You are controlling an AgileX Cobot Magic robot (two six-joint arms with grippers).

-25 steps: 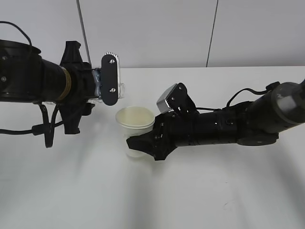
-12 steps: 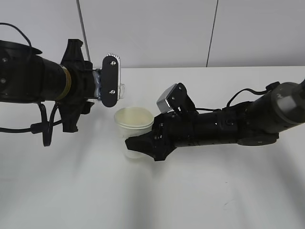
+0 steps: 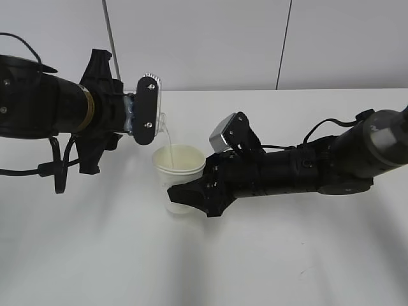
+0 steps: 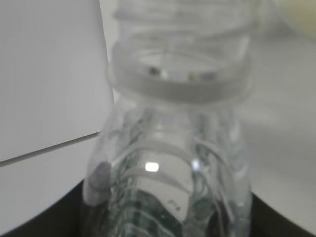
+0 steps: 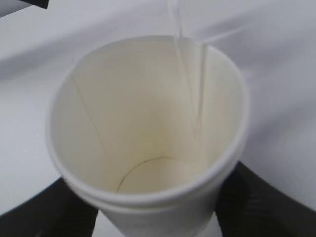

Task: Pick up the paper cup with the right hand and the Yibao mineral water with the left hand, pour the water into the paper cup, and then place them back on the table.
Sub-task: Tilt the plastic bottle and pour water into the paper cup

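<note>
Exterior view: the Yibao mineral water [image 3: 160,119] is gripped by the left hand [image 3: 141,113] and tipped toward the right, neck over the far-left rim of the paper cup [image 3: 180,167]. A thin stream of water [image 3: 169,136] is seen falling from the neck into the cup. The cup is clamped upright by the right hand [image 3: 191,194], jaws on both sides of its lower wall; whether its base touches the table [image 3: 268,255] cannot be told. Left wrist view is blurred: only the capless threaded neck and clear shoulder of the bottle are made out between dark jaw edges. Right wrist view: the stream is seen running down the inner far wall of the cup.
</note>
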